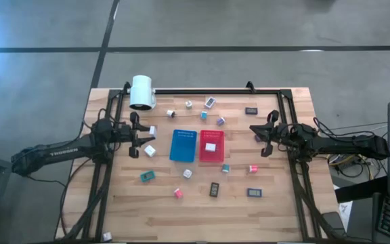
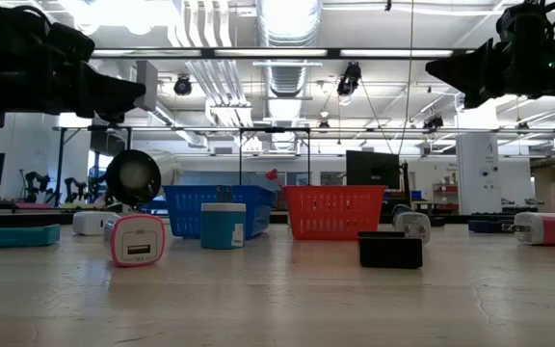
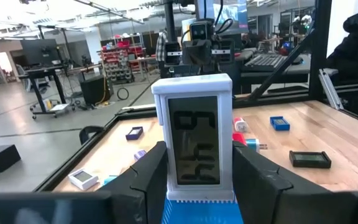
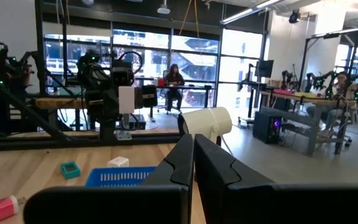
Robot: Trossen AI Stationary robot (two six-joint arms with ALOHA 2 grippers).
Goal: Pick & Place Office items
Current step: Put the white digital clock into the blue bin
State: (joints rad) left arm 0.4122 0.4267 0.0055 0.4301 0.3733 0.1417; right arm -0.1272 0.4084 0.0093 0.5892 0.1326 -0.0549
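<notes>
Two fingers [image 3: 148, 174] of left gripper [image 3: 201, 177] pinching a small white digital display [image 3: 193, 134], flat sides clamped, screen face turned to the wrist camera, raised off the table and hanging near the left side of the blue tray [image 1: 183, 145]. Showing white and boxy in the high view, at the gripper tip beside the arm. Hovering apart on the other side, right gripper [image 1: 257, 130], fingers pressed together, carrying nothing, sitting just right of the red tray [image 1: 212, 154]. Counting one white item [image 1: 210, 146] lying inside the red tray; blue tray looking bare as far as visible. Judging the task as early: one placed, one in hand, most of the rest waiting. Remaining scattered on the wooden table [image 1: 276, 203]: a white cube [image 1: 149, 150] just beside the left gripper, a teal piece [image 1: 147, 176], a pink cube [image 1: 179, 193], dark flat rectangles [image 1: 214, 189] toward the front, more small pieces [image 1: 210, 102] toward the back edge near the big white cylinder [image 1: 142, 92]. Looking small, hard-edged and light throughout; probably easy to clamp on flat faces, though dark flat ones lying low may be harder to catch.
</notes>
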